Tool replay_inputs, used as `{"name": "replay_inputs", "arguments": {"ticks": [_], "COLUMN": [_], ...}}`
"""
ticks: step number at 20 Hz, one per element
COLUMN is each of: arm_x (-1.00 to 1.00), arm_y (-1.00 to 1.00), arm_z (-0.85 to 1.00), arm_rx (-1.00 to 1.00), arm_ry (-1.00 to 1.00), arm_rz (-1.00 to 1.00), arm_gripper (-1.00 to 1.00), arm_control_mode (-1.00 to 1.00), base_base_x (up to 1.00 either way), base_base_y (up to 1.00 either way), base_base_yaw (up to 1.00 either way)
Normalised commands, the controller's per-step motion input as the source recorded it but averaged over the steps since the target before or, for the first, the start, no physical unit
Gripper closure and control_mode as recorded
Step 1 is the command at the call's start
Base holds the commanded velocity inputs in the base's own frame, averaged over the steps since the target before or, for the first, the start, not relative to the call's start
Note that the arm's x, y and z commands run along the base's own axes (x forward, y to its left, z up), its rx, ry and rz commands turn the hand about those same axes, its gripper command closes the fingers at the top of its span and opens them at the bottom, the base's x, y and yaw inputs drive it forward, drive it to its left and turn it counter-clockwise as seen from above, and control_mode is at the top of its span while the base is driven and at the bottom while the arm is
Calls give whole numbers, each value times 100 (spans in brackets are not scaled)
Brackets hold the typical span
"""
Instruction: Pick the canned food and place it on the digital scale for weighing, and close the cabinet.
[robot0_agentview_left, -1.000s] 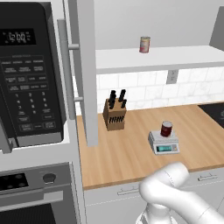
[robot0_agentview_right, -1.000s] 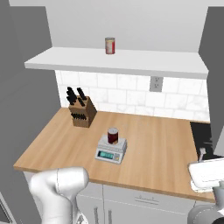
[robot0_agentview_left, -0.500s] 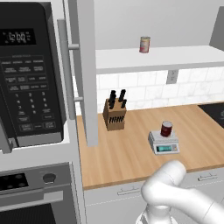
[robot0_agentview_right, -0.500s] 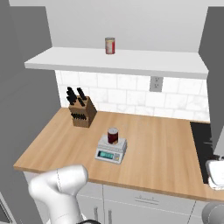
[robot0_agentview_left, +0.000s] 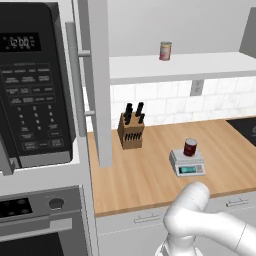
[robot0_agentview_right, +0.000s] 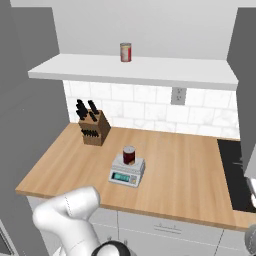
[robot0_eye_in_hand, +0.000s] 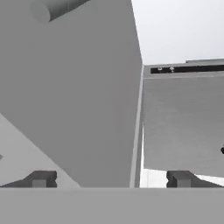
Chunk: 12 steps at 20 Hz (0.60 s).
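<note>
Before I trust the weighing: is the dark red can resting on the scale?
Touching. In the right base view the canned food stands upright on the digital scale platform, no gap.

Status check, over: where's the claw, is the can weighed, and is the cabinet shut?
Claw open, empty. Small dark red can sits on light grey digital scale. Light grey cabinet door open.

The gripper (robot0_eye_in_hand: 111, 179) stands wide apart, holding nothing.
</note>
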Motion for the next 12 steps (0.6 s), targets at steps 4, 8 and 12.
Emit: {"name": "replay_inputs", "arguments": {"ticks": [4, 8, 12], "arm_x": [0, 0, 0], "arm_y": [72, 100, 100], "arm_z": [74, 60, 73], "arm_rx": [-19, -31, -34], "arm_ry": [9, 10, 3], "arm_rz": [-13, -19, -20], "arm_gripper": [-100, -100, -100], "arm_control_mode": [-100, -100, -100], "base_base_x": [0, 0, 0], "base_base_y": [0, 0, 0], "base_base_yaw": [0, 0, 0]}}
